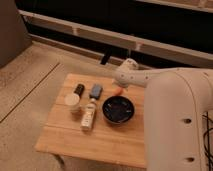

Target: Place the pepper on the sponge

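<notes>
The pepper (118, 92), small and orange-red, lies on the wooden table (65, 140) just behind the black bowl's rim. The sponge (96, 91), a blue-grey block, sits about a hand's width to the pepper's left. My gripper (119, 85) is at the end of the white arm (150, 80), which comes in from the right. It hangs right over the pepper, and the wrist covers most of it. Whether it touches the pepper cannot be made out.
A black bowl (118, 110) stands in front of the pepper. A pale bottle (89, 115) lies in front of the sponge, with a white round cup (72, 101) and a small dark cylinder (79, 89) to its left. A light railing runs behind the table.
</notes>
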Available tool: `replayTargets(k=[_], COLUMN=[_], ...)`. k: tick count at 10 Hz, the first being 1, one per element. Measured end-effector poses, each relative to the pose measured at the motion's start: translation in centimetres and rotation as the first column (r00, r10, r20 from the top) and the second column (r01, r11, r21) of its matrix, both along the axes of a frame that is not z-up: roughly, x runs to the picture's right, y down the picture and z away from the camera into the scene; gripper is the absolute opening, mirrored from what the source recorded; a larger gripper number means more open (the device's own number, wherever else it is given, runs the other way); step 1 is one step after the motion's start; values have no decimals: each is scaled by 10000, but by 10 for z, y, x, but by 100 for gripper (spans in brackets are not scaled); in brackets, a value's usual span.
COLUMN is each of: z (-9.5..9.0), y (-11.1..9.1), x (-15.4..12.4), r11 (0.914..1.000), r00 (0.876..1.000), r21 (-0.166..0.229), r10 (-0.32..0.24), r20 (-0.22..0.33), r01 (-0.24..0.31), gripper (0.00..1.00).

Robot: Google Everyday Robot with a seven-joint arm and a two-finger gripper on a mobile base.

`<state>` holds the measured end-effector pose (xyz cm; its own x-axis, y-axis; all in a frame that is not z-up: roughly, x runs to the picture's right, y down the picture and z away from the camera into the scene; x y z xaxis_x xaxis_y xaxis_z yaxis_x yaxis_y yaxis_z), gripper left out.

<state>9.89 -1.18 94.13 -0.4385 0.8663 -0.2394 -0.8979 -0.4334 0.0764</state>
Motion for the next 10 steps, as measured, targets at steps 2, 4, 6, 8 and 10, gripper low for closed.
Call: replayTargets(k=[2, 4, 6, 8, 10], z=[17, 38, 55, 69, 74], y=[10, 19, 24, 21, 15], x=[6, 9, 6, 2, 2], r11=[9993, 9966, 9939, 9936, 9944], r00=[9998, 9991, 9987, 9987, 9983], r21=[-317, -742, -1064, -1129, -1035], r10=[179, 367, 320, 70, -156], r20=[81, 216, 390, 510, 560], r01=[-176, -350, -277, -12, 214], gripper=[65, 65, 64, 47, 25])
